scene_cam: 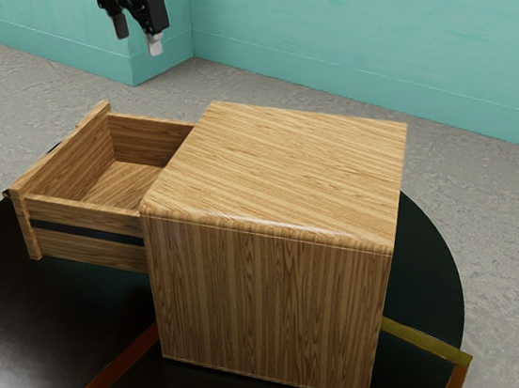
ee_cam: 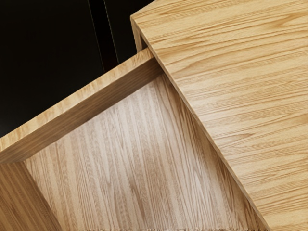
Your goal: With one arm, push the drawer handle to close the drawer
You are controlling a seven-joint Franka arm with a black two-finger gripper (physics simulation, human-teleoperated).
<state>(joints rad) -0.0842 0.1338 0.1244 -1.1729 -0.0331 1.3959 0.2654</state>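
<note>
Drawer [scene_cam: 92, 248] part out of cab [scene_cam: 286, 174] | wood-grain btm [ee_cam: 115, 163] | fingers [scene_cam: 155, 45] apart, released

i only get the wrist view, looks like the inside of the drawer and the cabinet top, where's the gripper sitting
Observer: From the exterior view, the gripper hangs in the air, higher than the drawer and touching nothing.
Operator: ok is it open or shut
Observer: Open. The fingers stand apart with a gap between them.
Operator: and which way does the drawer stick out, from the side camera
Observer: It juts out of the cabinet toward the exterior view's left.
</note>
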